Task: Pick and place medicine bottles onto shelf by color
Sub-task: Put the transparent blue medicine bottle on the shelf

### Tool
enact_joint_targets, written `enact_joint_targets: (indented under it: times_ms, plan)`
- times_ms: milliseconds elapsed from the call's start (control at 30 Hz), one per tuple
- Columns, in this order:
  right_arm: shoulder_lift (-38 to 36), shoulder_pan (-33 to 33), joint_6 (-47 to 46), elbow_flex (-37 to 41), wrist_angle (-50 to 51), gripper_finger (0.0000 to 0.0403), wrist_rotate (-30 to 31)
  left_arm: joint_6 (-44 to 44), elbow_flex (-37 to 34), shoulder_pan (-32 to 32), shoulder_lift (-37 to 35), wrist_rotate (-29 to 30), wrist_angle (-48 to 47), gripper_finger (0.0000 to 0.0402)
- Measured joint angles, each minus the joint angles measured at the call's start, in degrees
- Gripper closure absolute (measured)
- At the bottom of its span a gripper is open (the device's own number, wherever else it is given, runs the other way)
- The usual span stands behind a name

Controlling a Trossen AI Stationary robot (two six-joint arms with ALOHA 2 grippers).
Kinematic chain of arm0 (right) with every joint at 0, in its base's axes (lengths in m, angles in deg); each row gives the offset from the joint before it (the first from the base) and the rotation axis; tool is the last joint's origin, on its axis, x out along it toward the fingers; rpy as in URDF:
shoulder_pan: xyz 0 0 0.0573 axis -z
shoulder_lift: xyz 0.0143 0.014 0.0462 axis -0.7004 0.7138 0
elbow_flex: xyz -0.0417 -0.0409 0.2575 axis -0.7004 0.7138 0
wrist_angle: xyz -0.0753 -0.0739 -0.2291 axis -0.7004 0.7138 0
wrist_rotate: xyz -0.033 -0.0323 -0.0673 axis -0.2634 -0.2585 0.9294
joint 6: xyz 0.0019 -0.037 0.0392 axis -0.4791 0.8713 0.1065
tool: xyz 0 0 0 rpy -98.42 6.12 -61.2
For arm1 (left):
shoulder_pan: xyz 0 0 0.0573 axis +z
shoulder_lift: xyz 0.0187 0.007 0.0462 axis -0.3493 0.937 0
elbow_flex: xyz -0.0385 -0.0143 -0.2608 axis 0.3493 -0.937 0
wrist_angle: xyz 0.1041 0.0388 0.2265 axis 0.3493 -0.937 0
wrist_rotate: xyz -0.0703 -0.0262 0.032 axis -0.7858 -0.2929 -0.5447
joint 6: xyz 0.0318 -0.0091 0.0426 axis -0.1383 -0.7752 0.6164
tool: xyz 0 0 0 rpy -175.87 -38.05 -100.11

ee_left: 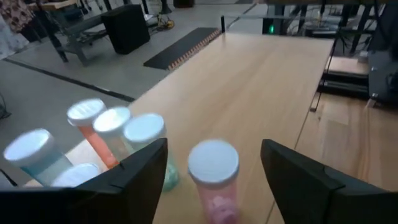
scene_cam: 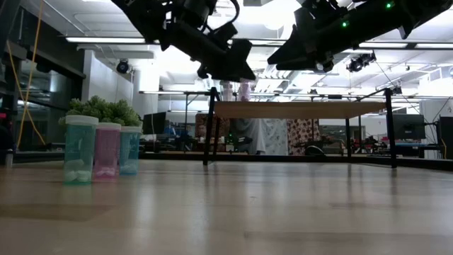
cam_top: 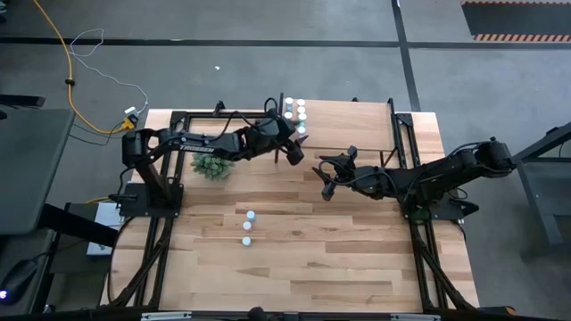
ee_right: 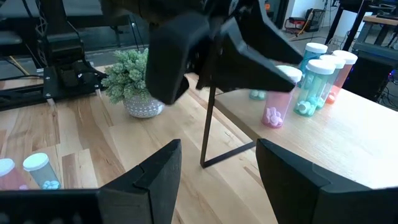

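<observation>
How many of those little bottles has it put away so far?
Several bottles already stand on the shelf. The left gripper, open, straddles a pink bottle standing there. Three bottles remain on the table. The right gripper waits, open.

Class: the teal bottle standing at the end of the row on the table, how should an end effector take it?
Grip the teal bottle around its straight body below the white cap, probably descending from above. It stands upright, and the pink bottle crowds one side, so the fingers should avoid that side.

Striped wooden table (cam_top: 357,259) is carrying a raised shelf (cam_top: 357,116) at its far edge, a potted plant (cam_top: 212,165) far left, and three medicine bottles (cam_top: 249,227) near centre. More bottles (cam_top: 295,111) are standing on the shelf's left end.
</observation>
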Motion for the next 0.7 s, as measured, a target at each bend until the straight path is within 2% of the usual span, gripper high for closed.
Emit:
enact_joint_targets:
  times_ms: [567, 700]
  plan:
    - [0.0, 0.0, -0.4, 0.0, 0.0, 0.0203, 0.0, -0.1, 0.0, -1.8, -7.3, -1.5, -0.1, 0.0142]
    - [0.0, 0.0, -0.4, 0.0, 0.0, 0.0203, 0.0, -0.1, 0.0, -2.9, -11.4, -5.2, -0.9, 0.0143]
